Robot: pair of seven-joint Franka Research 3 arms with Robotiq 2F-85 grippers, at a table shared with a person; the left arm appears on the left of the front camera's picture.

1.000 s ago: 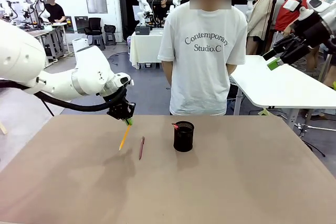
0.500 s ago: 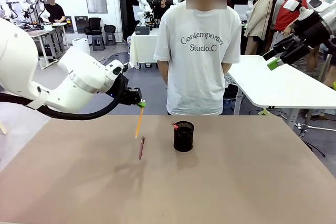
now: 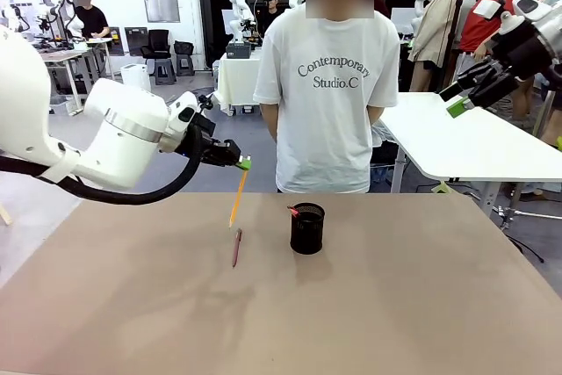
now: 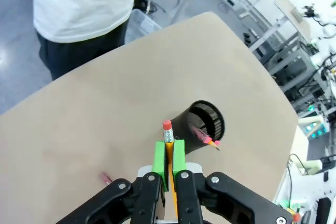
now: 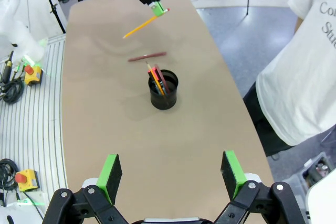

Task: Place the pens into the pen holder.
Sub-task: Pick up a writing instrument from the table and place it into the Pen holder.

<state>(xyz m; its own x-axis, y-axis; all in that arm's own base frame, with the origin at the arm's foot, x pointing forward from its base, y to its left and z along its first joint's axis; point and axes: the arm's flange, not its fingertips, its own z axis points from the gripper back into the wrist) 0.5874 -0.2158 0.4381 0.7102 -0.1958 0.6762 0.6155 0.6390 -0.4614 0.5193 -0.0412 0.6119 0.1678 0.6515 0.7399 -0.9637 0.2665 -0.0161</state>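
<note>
My left gripper (image 3: 241, 162) is shut on the eraser end of the yellow-orange pen (image 3: 236, 200), which hangs tip-down above the table, left of the pen holder (image 3: 307, 228). In the left wrist view the pen (image 4: 168, 145) sits between the green pads (image 4: 159, 158), with the black mesh holder (image 4: 202, 124) just beyond. The dark reddish-brown pen (image 3: 236, 248) lies flat on the table below the hanging one. My right gripper (image 3: 460, 99) is open and high at the far right; its wrist view looks down on the holder (image 5: 163, 90), both pens (image 5: 140, 27) (image 5: 147, 56) and its own spread fingers (image 5: 171, 174).
The holder has a few pens standing in it. A person in a white T-shirt (image 3: 329, 76) stands at the far edge of the brown table (image 3: 395, 305), hands behind the back. A white table (image 3: 474, 142) stands at the right.
My left gripper has lifted the yellow-orange pen off the table and carried it up and to the right, toward the holder. The right arm has stayed still.
</note>
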